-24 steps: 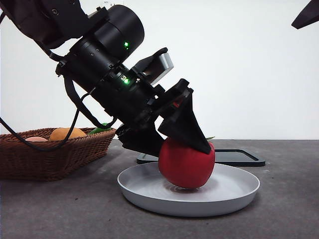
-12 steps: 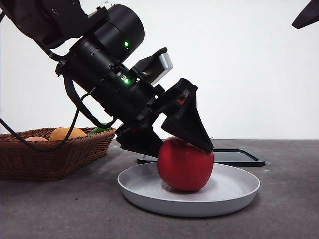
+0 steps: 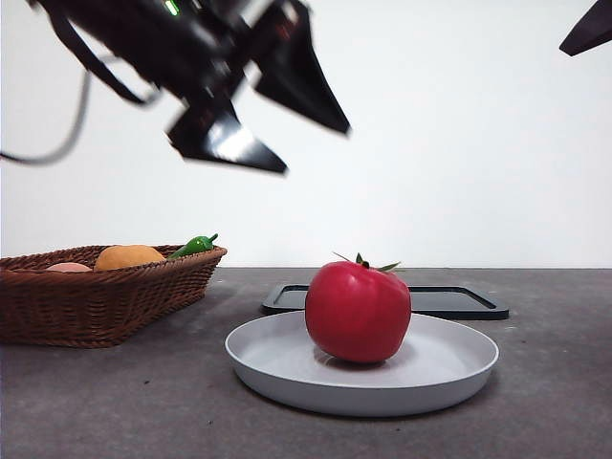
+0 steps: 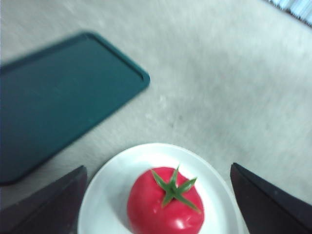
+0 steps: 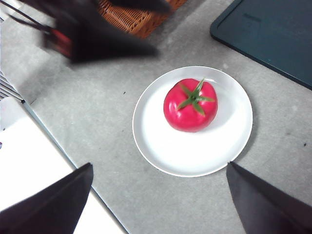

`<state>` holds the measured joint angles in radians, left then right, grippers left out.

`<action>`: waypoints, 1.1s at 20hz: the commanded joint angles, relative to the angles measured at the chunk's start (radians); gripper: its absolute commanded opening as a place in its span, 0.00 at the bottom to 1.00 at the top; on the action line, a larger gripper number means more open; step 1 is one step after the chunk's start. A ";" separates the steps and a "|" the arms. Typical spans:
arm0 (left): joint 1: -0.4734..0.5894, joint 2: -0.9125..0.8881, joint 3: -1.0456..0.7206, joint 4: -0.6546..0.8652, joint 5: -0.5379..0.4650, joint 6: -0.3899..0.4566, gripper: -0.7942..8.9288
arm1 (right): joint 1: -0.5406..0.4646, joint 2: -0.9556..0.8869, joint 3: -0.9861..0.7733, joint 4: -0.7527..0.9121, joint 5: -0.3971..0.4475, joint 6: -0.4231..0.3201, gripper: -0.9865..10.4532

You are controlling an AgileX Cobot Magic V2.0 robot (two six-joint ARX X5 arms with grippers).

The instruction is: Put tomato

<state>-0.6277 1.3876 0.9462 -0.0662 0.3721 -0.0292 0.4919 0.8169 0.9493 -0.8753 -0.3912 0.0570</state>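
Note:
The red tomato (image 3: 359, 311) with its green stem star stands upright on the white plate (image 3: 459, 368), untouched. My left gripper (image 3: 314, 150) hangs open well above it and to the left, blurred by motion. From the left wrist the tomato (image 4: 165, 202) and plate (image 4: 107, 195) lie straight below the open left gripper (image 4: 158, 168). My right gripper (image 5: 160, 165) is open and high over the table, looking down on the tomato (image 5: 190, 105) and plate (image 5: 195, 156); it appears as a black tip (image 3: 588, 29) at the top right corner of the front view.
A wicker basket (image 3: 96, 296) at the left holds an orange fruit (image 3: 129, 256) and a green pepper (image 3: 194, 245). A flat black tray (image 3: 459, 301) lies behind the plate. The left arm (image 5: 97, 34) shows blurred near the basket (image 5: 136, 14).
The left gripper has let go of the tomato and risen up and to the left. The tomato now rests alone on the plate.

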 commanded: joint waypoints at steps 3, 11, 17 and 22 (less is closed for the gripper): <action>0.022 -0.164 0.013 -0.136 0.002 -0.017 0.56 | 0.008 0.006 0.019 0.008 0.001 0.009 0.47; 0.035 -0.441 0.013 -0.573 0.003 -0.016 0.56 | 0.008 0.006 0.019 0.008 0.000 0.009 0.47; 0.035 -0.501 0.013 -0.814 0.018 -0.015 0.56 | 0.008 0.006 0.019 0.008 0.000 0.010 0.47; 0.035 -0.501 0.013 -0.807 0.018 -0.015 0.56 | 0.010 0.031 0.019 0.015 -0.001 0.010 0.47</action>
<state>-0.5892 0.8806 0.9462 -0.8856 0.3885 -0.0433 0.4953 0.8383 0.9493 -0.8715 -0.3916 0.0570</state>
